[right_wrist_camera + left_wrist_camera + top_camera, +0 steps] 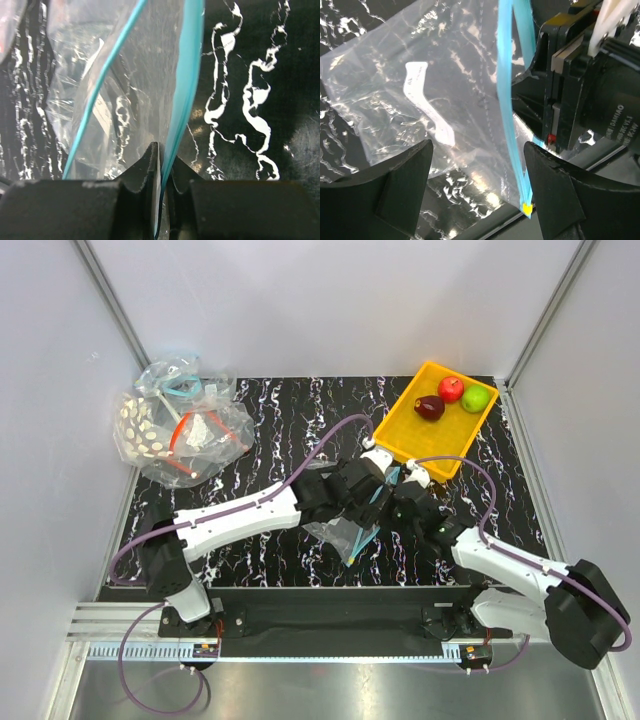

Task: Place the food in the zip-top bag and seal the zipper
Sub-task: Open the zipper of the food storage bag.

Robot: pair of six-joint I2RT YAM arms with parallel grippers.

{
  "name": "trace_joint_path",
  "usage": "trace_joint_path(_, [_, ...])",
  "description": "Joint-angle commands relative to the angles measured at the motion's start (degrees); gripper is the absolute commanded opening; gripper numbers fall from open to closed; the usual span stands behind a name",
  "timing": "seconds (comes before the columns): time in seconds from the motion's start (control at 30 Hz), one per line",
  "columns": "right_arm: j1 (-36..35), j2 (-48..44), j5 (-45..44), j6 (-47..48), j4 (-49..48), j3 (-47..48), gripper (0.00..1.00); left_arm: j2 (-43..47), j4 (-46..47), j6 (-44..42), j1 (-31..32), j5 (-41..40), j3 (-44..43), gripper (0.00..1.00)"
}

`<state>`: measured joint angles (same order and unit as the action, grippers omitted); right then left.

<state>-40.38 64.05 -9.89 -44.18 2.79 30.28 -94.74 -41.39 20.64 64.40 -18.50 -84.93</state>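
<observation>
Two grippers face each other, nearly touching, above the middle of a black marbled table (300, 410). Well off to the far left of them sits a heap of other bags (180, 425); ahead of the right one and a little to its right lies a yellow tray (418, 445). Between the two tools hangs the zip-top bag (420, 100), clear and crinkled, with nothing inside it that I can see. My left gripper (477, 167) has its fingers spread wide; the film lies ahead of them and neither pad grips it. My right gripper (162, 165) is pressed together on the bag's edge, pinching the film right beside the teal zipper (187, 75). In the right wrist view the strip's two lips run away from the fingers and part from each other, so the mouth looks partly open. All three pieces of food are in the tray, well clear of both tools: the red fruit (451, 389), the green fruit (475, 398) and the maroon fruit (430, 407).

I judge the step in hand to be holding and opening the mouth; loading has not begun. Next, the free left tool must either take the loose lip opposite the pinch or reach across for a fruit, while the right keeps its hold so the mouth stays open.
</observation>
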Motion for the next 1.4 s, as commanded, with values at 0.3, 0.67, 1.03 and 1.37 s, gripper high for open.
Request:
trace_joint_path(0.3, [-0.4,-4.64,0.31,-0.64,-5.16,-0.14,0.11,6.76,13.0,6.25,-0.33,-1.7,8.9,0.8])
trace_joint_path(0.67, [-0.4,-6.57,0.32,-0.46,-4.55,-0.31,0.09,-1.67,5.89,5.2,-0.94,-11.89,1.52,0.62])
trace_joint_path(1.03, [-0.4,-3.76,-3.12,-1.26,-1.55,-0.84,0.04,-1.59,-11.16,0.81,-0.86,-18.23,-5.94,0.0])
trace_joint_path(1.37, [-0.31,-2.79,-1.27,-0.2,-4.19,0.74,0.03,0.61,-10.56,-3.51,-1.12,-18.15,-2.54,0.26])
